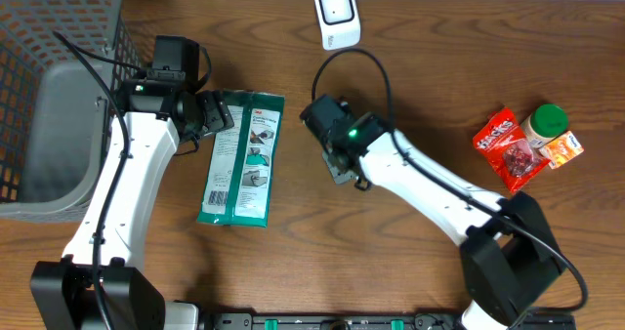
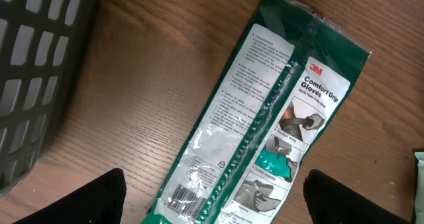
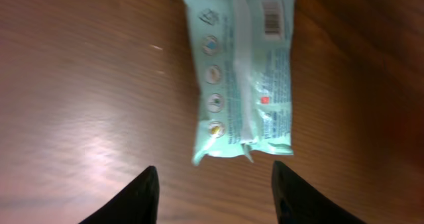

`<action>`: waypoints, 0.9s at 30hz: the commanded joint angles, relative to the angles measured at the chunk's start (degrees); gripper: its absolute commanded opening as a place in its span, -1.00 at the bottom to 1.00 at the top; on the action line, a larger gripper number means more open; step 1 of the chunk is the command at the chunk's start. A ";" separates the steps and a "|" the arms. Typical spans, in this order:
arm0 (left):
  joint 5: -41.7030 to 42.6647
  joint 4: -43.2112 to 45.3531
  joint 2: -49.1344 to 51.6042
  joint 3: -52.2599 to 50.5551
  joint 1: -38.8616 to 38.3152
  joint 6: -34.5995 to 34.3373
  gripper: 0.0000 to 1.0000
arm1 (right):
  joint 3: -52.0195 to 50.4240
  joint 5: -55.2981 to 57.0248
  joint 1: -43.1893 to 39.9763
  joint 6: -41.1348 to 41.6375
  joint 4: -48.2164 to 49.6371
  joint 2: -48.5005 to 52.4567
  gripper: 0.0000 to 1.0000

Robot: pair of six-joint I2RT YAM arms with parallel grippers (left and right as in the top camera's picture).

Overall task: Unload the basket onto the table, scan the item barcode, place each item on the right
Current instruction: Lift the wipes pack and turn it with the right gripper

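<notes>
glove pack (image 2: 265,118): lower end cut off by picture edge | pale packet (image 3: 242,78): top cut off, small print blurred, not readable

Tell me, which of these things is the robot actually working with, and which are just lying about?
In the job: green glove pack; pale green pack below the right gripper.
Lying about: white scanner; grey basket; red snack bag; green-lidded jar; orange packet.
</notes>
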 commanded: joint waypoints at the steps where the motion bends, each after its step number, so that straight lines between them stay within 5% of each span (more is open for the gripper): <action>1: -0.72 -0.17 -0.24 0.90 0.22 0.31 0.72 | -3.34 10.88 0.72 1.99 3.32 0.74 -0.05; 27: -0.72 -0.17 -0.24 0.90 0.22 0.31 0.72 | -9.27 6.84 0.55 0.00 18.16 3.80 -0.11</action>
